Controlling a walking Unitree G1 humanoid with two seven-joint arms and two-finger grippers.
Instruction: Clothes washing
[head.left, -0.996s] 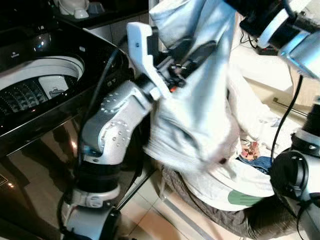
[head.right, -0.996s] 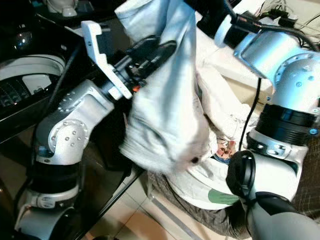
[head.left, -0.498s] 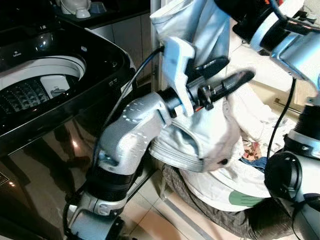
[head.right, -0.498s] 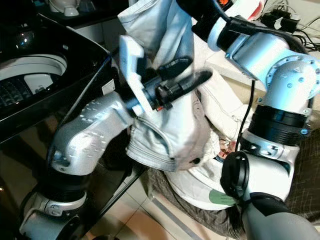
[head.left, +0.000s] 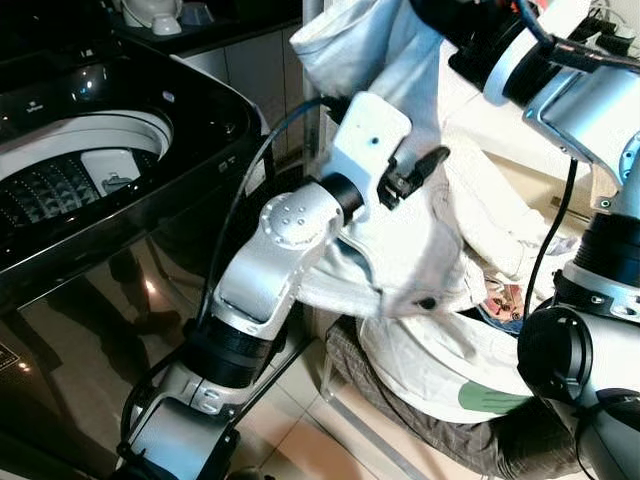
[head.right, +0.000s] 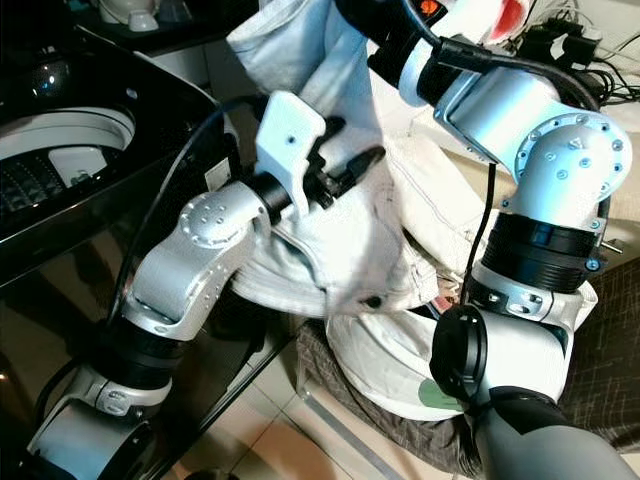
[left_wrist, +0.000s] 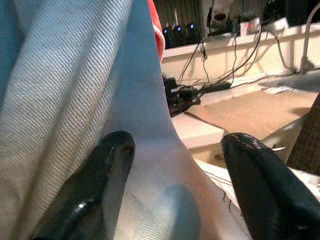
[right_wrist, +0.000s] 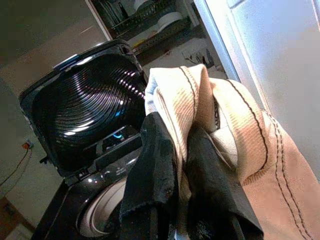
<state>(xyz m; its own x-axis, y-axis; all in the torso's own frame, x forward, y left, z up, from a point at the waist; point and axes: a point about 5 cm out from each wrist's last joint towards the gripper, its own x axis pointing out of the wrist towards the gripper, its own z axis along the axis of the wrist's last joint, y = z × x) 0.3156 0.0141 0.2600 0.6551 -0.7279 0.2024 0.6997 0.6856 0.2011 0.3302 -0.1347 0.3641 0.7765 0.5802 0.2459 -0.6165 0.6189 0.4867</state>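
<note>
Right gripper (right_wrist: 175, 165): raised high, its 2 black fingers (right_wrist: 152, 170) pinched tight on a folded edge of the pale garment (head.left: 400, 240), which hangs from that grip down in front of the robot. Left gripper (left_wrist: 172, 165): fingers (left_wrist: 107, 170) parted, only the left one close to the cloth with a fold of fabric lying between them, not clamped; the left arm (head.left: 270, 250) is bent up so its wrist sits against the middle of the hanging garment. Below the garment: 1 heap of laundry (head.left: 440, 370), off-white pieces over a brown-checked fabric, with a green patch and a scrap of blue showing. Surface and room: pale tiled floor (head.left: 300, 420); on the robot's left, 1 glossy black top-loading washing machine (head.left: 110, 230) with its lid (right_wrist: 85, 110) raised and its white-rimmed drum (head.left: 70, 170) open; past the garment, a beige ledge with cables (left_wrist: 220, 85) and plugs. Change from 0.5 s ago: the left wrist has turned and dropped lower, its fingers now foreshortened and tucked closer to the cloth, and the garment's lower hem has swung up and slightly left and gathered. Garment: light grey-white twill, dark double stitching along the seams (right_wrist: 260, 145), 1 dark button or rivet (head.left: 427, 302) near the lower fold, heavily creased.
</note>
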